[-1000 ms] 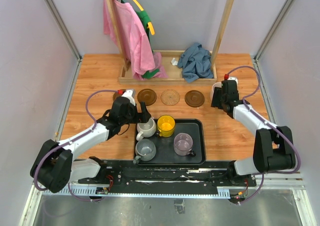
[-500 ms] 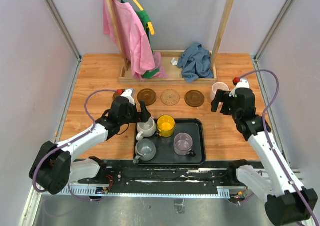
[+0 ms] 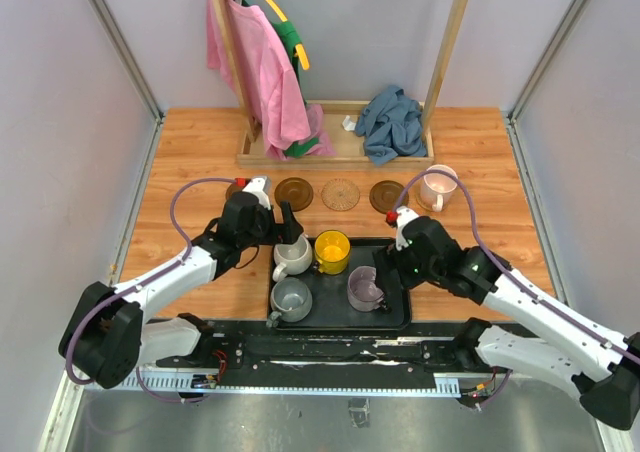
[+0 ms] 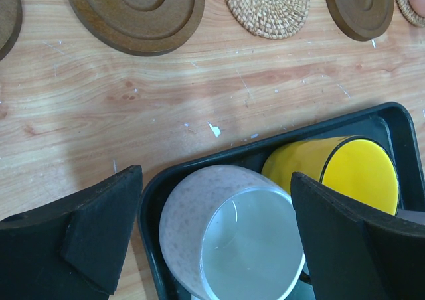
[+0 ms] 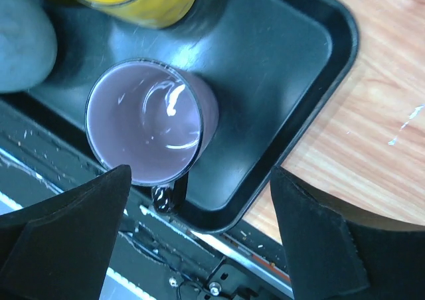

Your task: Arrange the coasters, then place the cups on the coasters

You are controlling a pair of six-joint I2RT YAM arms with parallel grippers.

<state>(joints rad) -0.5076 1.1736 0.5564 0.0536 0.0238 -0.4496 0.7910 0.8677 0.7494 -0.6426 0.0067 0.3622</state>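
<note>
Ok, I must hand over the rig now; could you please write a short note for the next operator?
Left end effector: open, above the off-white ceramic mug, holding nothing.
Right end effector: open, above the lilac ceramic mug, holding nothing.
Done: five round coasters lie in a row beyond the black rectangular tray; the pale pink ceramic mug stands on the right-end one.
Left to do: the off-white mug, the yellow mug, the grey mug and the lilac mug, all in the tray, go onto the four bare coasters.

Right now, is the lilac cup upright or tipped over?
Upright. The lilac cup stands in the black tray, its open mouth facing up.
</note>
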